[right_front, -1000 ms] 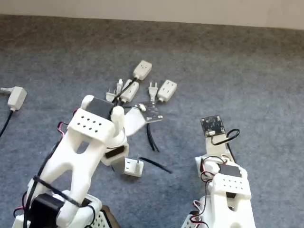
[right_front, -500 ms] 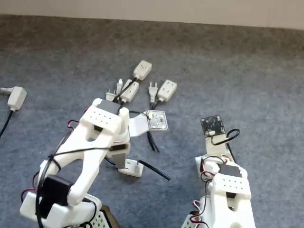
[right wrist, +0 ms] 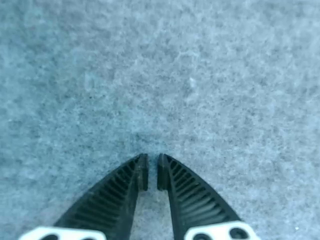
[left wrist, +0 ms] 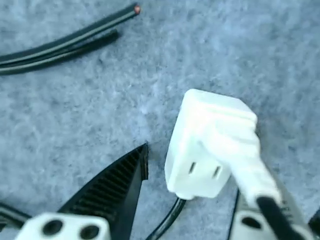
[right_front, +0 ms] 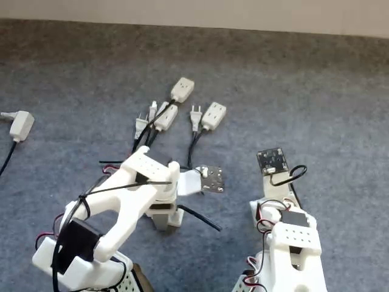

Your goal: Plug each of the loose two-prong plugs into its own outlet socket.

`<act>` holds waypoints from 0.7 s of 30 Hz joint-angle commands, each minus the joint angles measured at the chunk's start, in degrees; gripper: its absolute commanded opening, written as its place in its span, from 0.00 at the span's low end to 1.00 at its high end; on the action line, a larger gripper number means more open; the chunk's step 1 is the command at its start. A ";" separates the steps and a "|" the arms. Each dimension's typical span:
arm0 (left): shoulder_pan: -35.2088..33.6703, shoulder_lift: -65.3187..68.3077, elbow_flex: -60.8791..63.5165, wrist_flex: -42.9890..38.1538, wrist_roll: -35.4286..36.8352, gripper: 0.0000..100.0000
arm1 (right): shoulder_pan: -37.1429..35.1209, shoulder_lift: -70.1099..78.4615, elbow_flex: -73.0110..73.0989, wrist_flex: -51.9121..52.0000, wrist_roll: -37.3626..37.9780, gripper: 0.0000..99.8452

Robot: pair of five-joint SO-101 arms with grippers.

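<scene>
My left gripper (left wrist: 192, 172) is spread wide and low over the carpet (left wrist: 240, 45), holding nothing. The socket (left wrist: 205, 135) lies between its fingers with the slot face toward the wrist camera. It sits nearer the black ribbed finger than the mostly hidden finger; I can't tell if it touches either. A black cord (left wrist: 167, 227) runs from it back toward the gripper base. Two cut wire ends (left wrist: 65, 42) lie on the carpet well beyond the fingertips. From the high view, three far sockets (right_front: 182, 89) (right_front: 165, 117) (right_front: 214, 115), a plug (right_front: 141, 125) and a second plug (right_front: 195, 113) lie farther up the carpet, well apart from both grippers. My right gripper (right wrist: 152, 172) has its fingers almost together, just a thin slit, nothing between them, over carpet.
</scene>
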 commanded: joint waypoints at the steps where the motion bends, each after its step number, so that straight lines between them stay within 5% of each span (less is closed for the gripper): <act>1: 0.57 -0.13 -0.04 -1.67 0.97 0.13 | -0.22 1.80 -0.04 -0.31 0.70 0.05; 4: 0.48 -0.13 -1.54 0.79 0.97 0.00 | -0.22 1.80 -0.04 -0.31 0.70 0.05; 12: -4.09 -0.75 -10.59 13.36 0.70 0.00 | -0.22 1.80 -0.04 -0.31 0.70 0.05; 21: -31.60 3.03 -44.62 24.09 1.05 0.00 | -0.22 1.80 -0.04 -0.31 0.70 0.05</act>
